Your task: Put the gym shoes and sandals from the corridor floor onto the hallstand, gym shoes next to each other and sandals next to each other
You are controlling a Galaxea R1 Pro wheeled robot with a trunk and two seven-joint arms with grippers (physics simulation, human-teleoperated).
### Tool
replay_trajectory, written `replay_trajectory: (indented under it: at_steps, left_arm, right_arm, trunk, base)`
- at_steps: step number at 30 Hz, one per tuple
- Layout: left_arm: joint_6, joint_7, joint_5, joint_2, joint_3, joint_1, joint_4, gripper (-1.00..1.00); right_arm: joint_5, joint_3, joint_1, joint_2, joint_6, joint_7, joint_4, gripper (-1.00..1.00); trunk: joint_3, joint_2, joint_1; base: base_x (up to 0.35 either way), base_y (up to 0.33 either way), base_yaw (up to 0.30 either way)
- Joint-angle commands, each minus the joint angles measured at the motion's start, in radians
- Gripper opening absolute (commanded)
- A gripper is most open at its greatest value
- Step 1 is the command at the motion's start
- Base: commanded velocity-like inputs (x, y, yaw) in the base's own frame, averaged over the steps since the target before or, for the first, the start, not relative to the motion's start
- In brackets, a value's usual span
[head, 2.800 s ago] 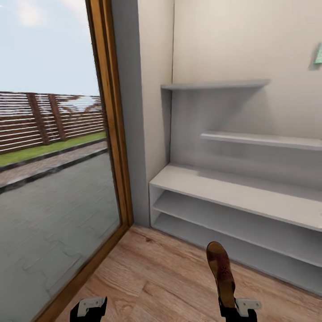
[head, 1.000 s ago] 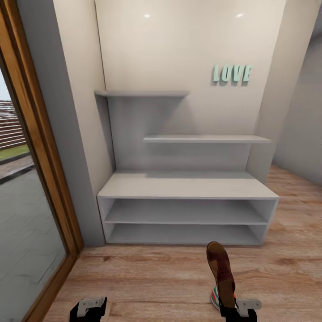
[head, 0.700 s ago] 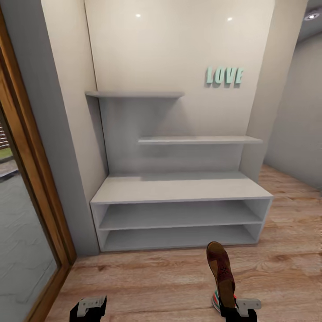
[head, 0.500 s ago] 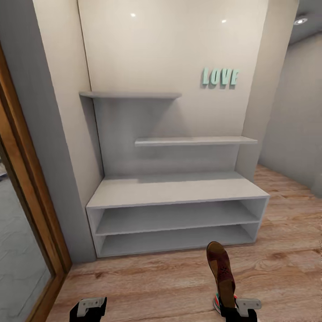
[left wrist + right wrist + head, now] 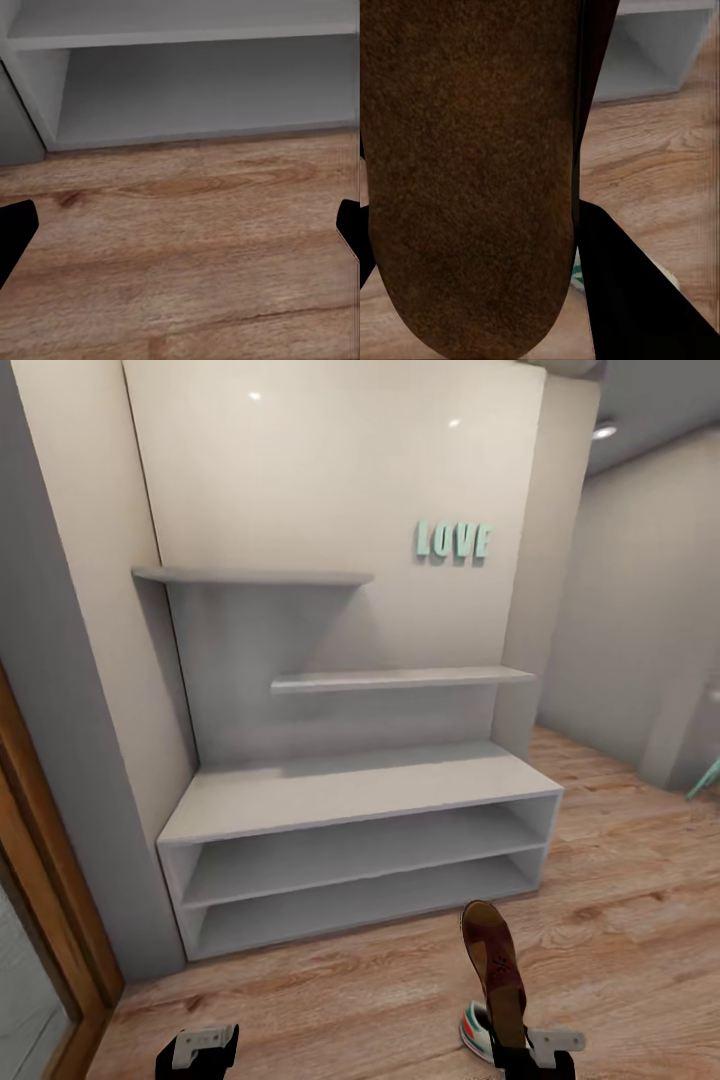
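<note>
The light-grey hallstand point(image 5: 350, 792) stands against the wall ahead, its bench top and both low shelves bare. My right gripper point(image 5: 527, 1054), at the head view's lower edge, is shut on a dark brown sandal point(image 5: 494, 968) that sticks up and forward over the corridor floor point(image 5: 640, 920). In the right wrist view the sandal's brown sole point(image 5: 472, 172) is close up. A white gym shoe point(image 5: 474, 1032) with teal stripes lies on the floor just below the sandal, mostly hidden. My left gripper point(image 5: 198, 1051) is open, its fingertips point(image 5: 15, 234) wide apart over bare planks in front of the hallstand's bottom shelf point(image 5: 202, 97).
A wooden door frame point(image 5: 45, 900) with glass rises at the far left. Teal LOVE letters point(image 5: 453, 542) hang on the wall above the shelves. The corridor runs on to the right of the hallstand, where a teal object point(image 5: 704, 780) pokes in at the edge.
The whole view has swung right and nearer: the glass door slid out at the left and the hallstand shifted left. The sandal stays in my right gripper; a gym shoe appeared beneath it.
</note>
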Motion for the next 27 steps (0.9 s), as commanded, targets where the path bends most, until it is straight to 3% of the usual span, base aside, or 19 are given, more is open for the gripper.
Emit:
replay_trajectory:
  at_steps: [1,27]
  left_arm:
    - [-0.003,-0.003,0.008,0.0,0.0,0.0,0.0,1.0]
    - [-0.002,-0.003,0.008,0.0,0.0,0.0,0.0,1.0]
  right_arm:
    - [-0.006,0.002,-0.001,0.0,-0.003,-0.002,0.001,-1.0]
    - [-0.006,0.002,-0.001,0.0,-0.003,-0.002,0.001,-1.0]
  trunk:
    - [0.0,0.0,0.0]
    - [0.023,0.0,0.0]
  base:
    - [0.001,0.004,-0.233]
    - [0.0,0.0,-0.233]
